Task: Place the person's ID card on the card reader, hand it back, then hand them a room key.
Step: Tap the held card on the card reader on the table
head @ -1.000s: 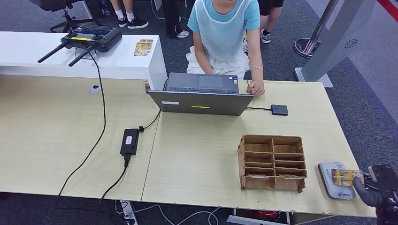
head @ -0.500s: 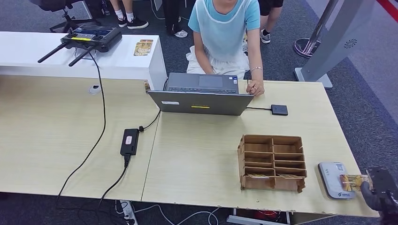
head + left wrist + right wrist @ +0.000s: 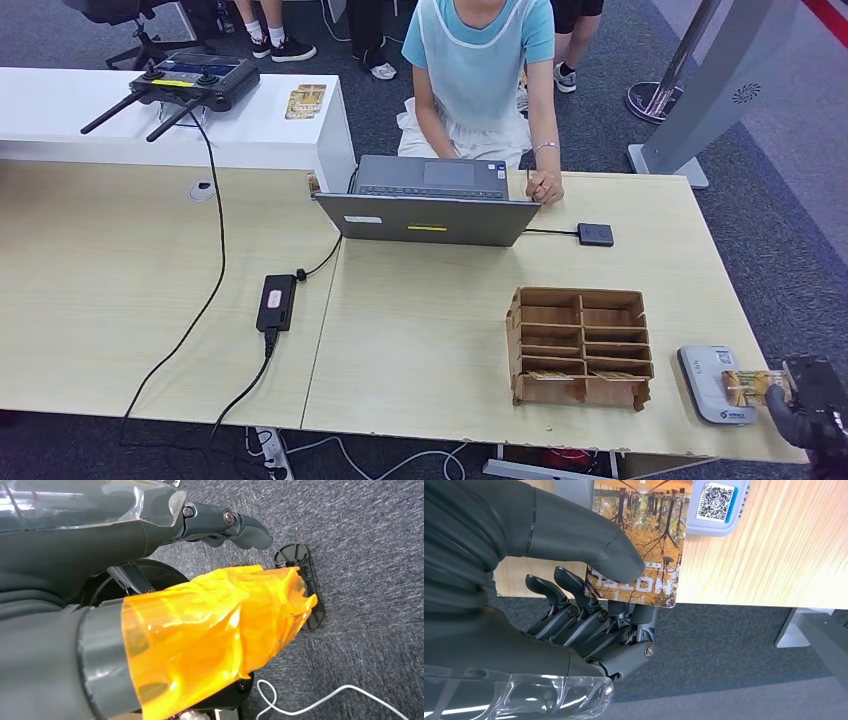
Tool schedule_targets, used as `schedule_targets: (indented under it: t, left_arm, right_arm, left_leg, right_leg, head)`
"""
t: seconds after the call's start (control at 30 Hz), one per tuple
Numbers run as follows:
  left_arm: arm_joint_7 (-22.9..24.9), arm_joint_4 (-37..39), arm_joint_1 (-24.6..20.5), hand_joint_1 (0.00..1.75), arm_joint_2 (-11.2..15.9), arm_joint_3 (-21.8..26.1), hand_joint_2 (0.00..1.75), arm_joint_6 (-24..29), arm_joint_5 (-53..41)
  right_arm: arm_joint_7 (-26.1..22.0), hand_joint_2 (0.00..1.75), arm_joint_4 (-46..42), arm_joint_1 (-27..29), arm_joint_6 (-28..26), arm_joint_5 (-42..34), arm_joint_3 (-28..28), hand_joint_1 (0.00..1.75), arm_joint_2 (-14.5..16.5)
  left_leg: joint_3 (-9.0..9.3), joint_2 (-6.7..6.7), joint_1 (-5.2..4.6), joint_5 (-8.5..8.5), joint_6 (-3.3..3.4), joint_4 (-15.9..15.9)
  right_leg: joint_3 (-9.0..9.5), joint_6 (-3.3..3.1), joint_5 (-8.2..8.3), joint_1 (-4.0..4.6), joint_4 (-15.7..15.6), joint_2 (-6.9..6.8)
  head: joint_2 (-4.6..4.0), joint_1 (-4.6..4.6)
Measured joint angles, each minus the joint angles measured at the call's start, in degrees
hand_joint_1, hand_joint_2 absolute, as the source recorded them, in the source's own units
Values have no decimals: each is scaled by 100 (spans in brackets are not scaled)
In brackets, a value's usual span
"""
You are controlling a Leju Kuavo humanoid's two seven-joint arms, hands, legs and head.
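My right hand pinches a card printed with autumn trees between thumb and fingers, at the desk's near right corner. The card's far end lies over the near edge of the grey card reader. In the right wrist view the thumb presses on the card, whose far end overlaps the reader with its QR sticker. I cannot tell whether card and reader touch. My left hand hangs over the carpet, its thumb wrapped in orange film, fingers apart and holding nothing. A person in a light blue top sits behind the laptop.
A wooden slotted organiser with cards in its lowest slots stands just left of the reader. A small black box is wired to the laptop. A power adapter and cable cross the desk's middle. A controller lies on the white table behind.
My right hand has drawn the card from over the reader's middle toward the desk's right edge and lower; it is still moving slowly.
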Motion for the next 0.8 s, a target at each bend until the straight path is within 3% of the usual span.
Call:
schedule_targets:
  t: [0.6,0.8]
  left_arm:
    - [-56,0,22,0,-2,1,0,-74,76]
    - [-61,0,29,0,-2,1,0,-96,95]
  right_arm:
    - [-276,175,-194,-29,357,-641,-215,175,78]
    - [-379,175,-598,-76,-95,-766,-231,175,90]
  left_leg:
    - [-1,0,0,0,0,0]
    - [-1,0,0,0,0,0]
  right_leg:
    - [0,0,0,0,0,0]
    - [0,0,0,0,0,0]
  head:
    - [0,-1]
    - [-1,-1]
